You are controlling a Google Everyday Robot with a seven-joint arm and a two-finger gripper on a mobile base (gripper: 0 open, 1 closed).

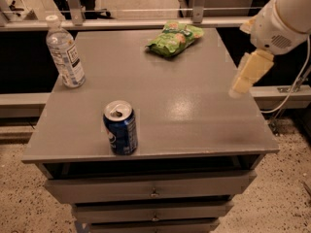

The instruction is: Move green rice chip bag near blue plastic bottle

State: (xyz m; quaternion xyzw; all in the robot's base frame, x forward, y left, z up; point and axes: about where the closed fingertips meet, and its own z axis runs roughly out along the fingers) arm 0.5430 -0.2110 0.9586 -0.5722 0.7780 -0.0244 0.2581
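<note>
The green rice chip bag (174,39) lies flat at the far middle-right of the grey cabinet top (160,96). The blue plastic bottle (65,52), clear with a white cap and white label, stands upright at the far left corner. My gripper (250,73), pale yellow on a white arm, hangs over the right edge of the top, well to the right of and nearer than the bag, touching nothing and holding nothing.
A blue soda can (120,128), opened, stands upright near the front edge, left of centre. The cabinet has drawers (153,192) below. A rail and metal posts (197,4) run behind the top. A cable (291,93) hangs at the right.
</note>
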